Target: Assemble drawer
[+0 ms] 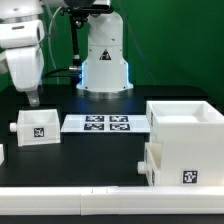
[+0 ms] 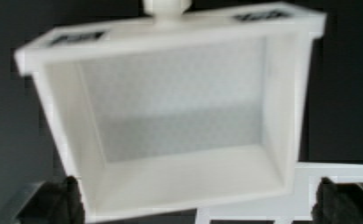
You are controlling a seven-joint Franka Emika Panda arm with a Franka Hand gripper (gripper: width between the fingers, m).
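A plain green backdrop (image 1: pixel 180 40) rises behind the matte black table (image 1: pixel 95 155), under soft, even light.

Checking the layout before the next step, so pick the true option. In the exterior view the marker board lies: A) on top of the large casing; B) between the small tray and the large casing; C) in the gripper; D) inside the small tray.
B: the marker board lies flat between the small tray on the exterior view's left and the large casing on its right.
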